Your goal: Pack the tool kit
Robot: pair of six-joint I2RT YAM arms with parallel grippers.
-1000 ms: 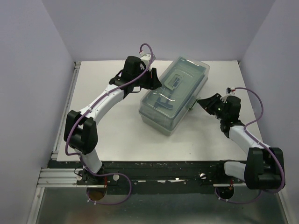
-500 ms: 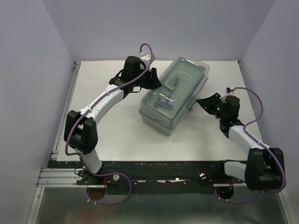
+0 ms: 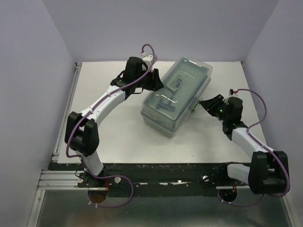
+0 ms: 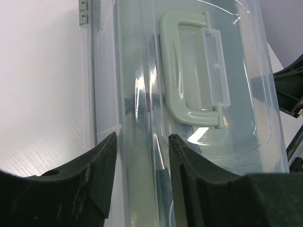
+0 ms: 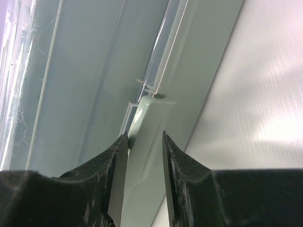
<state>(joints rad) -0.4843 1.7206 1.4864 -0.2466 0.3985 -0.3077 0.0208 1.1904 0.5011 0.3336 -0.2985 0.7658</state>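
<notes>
Packing judged nearly complete: right tool [image 5: 144, 137] narrowly parted astride the side latch [image 5: 150, 111], grip indeterminate; toolbox [image 3: 163, 120] mid-counter [image 3: 118, 137], lid [image 4: 246, 56] down; left tool [image 4: 142, 139] closed, holding the lid's edge; latching apparently remains.

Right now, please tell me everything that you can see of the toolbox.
The toolbox is a pale sage-green plastic box with a clear lid, closed, lying diagonally on the white table. A green handle lies flat in the lid's recess; dark shapes show through. A green latch on its right side sits in the gap of the right gripper; the left gripper holds the lid's left edge.
</notes>
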